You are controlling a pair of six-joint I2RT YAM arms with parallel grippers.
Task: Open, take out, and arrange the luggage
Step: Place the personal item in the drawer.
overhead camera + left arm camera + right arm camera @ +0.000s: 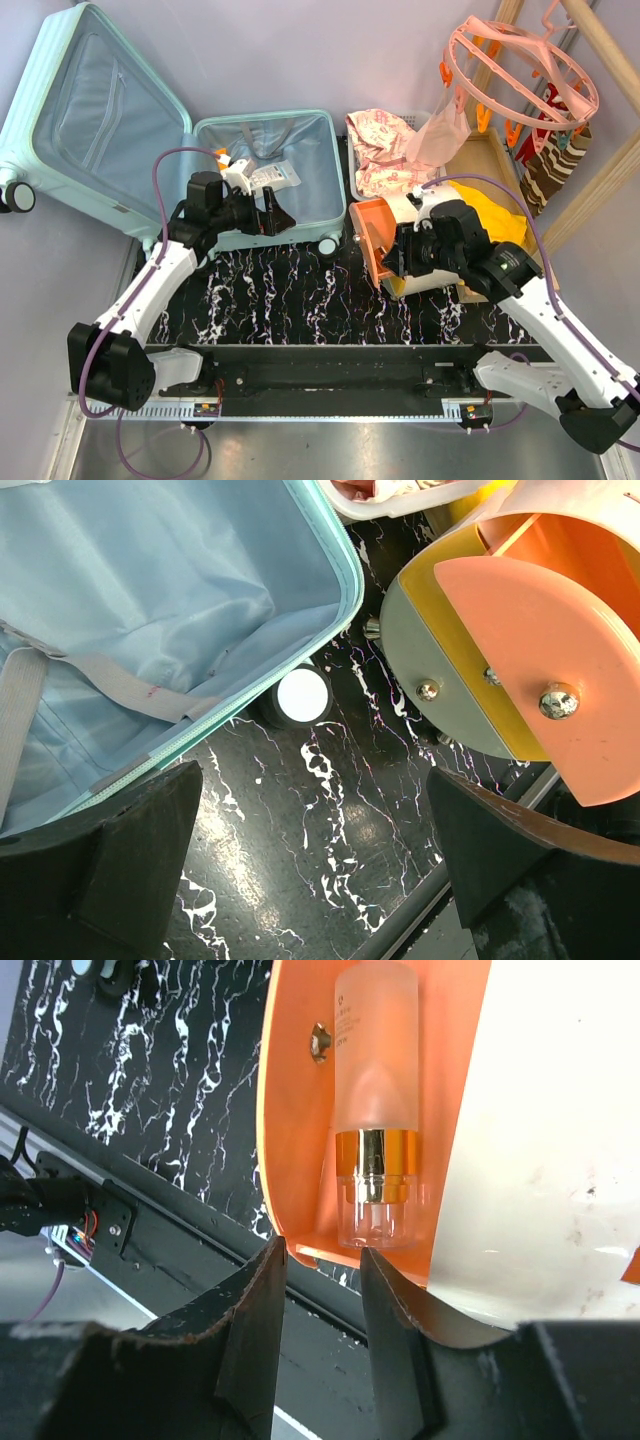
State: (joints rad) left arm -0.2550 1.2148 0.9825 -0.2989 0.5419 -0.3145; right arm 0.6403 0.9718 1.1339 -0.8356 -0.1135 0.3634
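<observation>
The pale mint luggage lies open, its lid leaning back at the far left. A white packet and a small bottle rest on its lining. My left gripper hovers at the luggage's front rim, open, with only marble table under it. A cream cylinder with an orange end lies right of the luggage. My right gripper is half closed, both tips over the orange end. A frosted pump bottle sits inside.
A white basket holding pink printed cloth stands behind the cylinder. A pink clip hanger hangs at the back right over yellow cloth. Wooden poles cross the right corner. A luggage wheel faces the orange disc.
</observation>
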